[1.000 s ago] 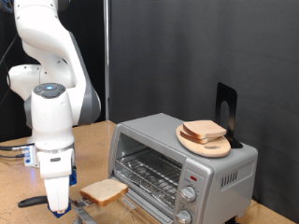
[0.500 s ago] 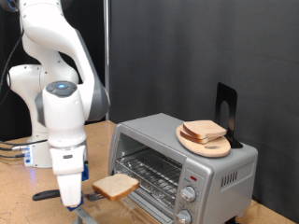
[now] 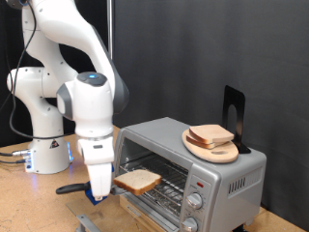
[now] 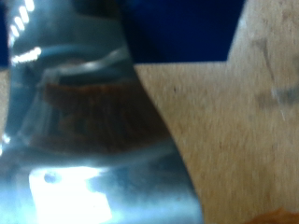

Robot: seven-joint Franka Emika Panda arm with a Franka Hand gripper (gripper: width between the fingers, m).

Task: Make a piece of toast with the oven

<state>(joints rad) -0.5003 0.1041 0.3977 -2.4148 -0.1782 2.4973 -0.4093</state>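
Low in the frame's centre, the white arm's gripper (image 3: 100, 186) clamps a spatula carrying a pale square bread slice (image 3: 138, 180), held flat, pointing right into the open silver toaster oven (image 3: 193, 164).

- We see a wooden table (image 3: 24, 198), light brown, carrying everything in the exterior view.
- We find the oven (image 3: 189, 166) standing directly on it, towards the exterior view's right, its door open.
- We see the robot's white base (image 3: 46, 150) resting on it at the exterior view's left.
- We note cables (image 3: 10, 155) trailing over the surface beside that base.
- In the wrist view we see the same bare wood (image 4: 238, 121).
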